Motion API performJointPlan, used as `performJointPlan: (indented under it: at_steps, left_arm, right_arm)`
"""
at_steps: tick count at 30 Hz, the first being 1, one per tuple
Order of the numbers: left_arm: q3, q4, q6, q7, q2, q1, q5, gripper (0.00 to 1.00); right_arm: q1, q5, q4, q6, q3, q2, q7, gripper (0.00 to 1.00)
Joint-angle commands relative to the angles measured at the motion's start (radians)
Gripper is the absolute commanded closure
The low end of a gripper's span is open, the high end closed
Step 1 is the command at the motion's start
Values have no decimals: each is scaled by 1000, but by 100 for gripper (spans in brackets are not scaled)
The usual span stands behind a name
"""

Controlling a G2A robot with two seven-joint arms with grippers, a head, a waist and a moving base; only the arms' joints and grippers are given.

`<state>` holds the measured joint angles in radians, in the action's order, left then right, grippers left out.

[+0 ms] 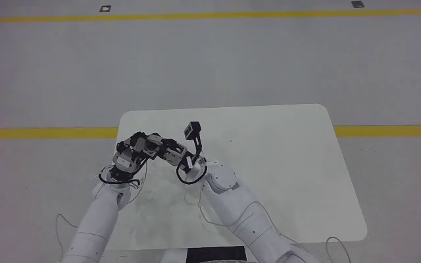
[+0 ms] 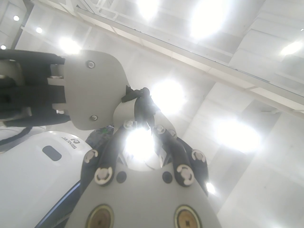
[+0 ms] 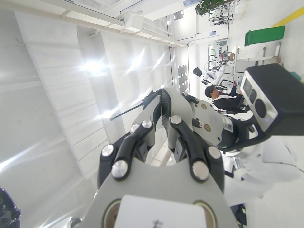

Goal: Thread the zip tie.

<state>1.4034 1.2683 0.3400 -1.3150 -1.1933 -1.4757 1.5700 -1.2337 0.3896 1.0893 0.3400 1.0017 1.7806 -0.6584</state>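
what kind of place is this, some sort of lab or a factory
Probably a robotics lab or test hall: a second white robot stands in the background, yellow lines mark the pale floor, and there is a green bin.

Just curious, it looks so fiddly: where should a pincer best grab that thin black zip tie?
Probably on the thin strap, a little back from its tip, closing from both sides. The right pincer holds the zip tie so, and the straight end juts out free for aiming.

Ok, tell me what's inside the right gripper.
The right gripper pinches a black zip tie, and its thin tail sticks out. The stretch inside the grip is covered.
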Motion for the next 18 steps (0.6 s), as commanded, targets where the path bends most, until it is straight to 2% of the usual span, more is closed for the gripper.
performJointPlan:
  at_steps: [1,18]
  left_arm:
    - [0,0,0,0,0,0,0,100]
    - [0,0,0,0,0,0,0,100]
  right_arm:
    - [0,2,-4,0,0,-1,3,100]
    - [13,34,-70,0,26,-17,31,100]
